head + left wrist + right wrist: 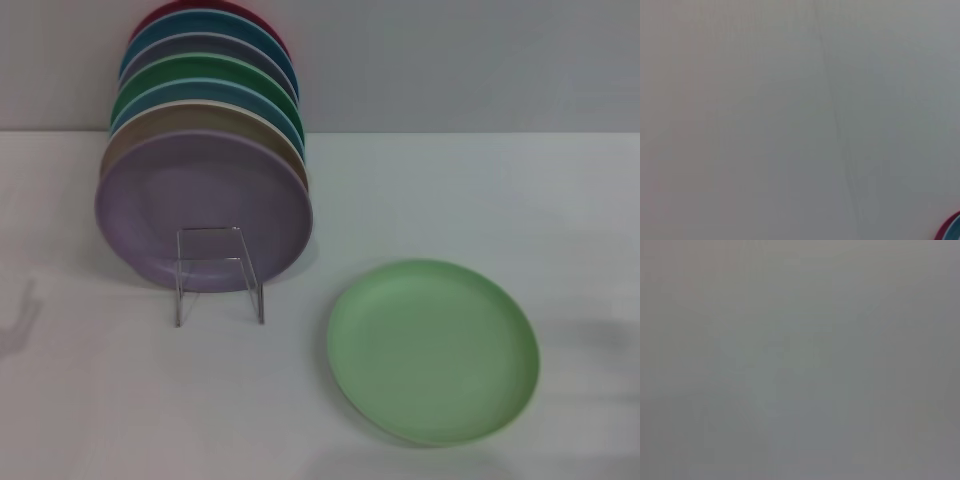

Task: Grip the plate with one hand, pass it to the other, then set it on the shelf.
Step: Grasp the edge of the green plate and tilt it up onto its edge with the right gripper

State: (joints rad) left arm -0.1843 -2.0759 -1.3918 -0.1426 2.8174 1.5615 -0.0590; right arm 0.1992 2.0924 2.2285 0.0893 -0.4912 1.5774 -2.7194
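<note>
- Head view: plate [433, 351] lies flat on the white table [120, 400], right of the rack [219, 272] and apart from it.
- Rack holds a row of upright plates; lilac plate [205, 208] stands at the front, behind the wire loop.
- Neither gripper appears in any view; whether they are released or clenched, cannot tell.
- Left wrist view: blank pale surface, with a red-and-blue plate edge [952, 229] at one corner.
- Right wrist view: plain grey only.

No robot body visible in head view or either wrist view.
</note>
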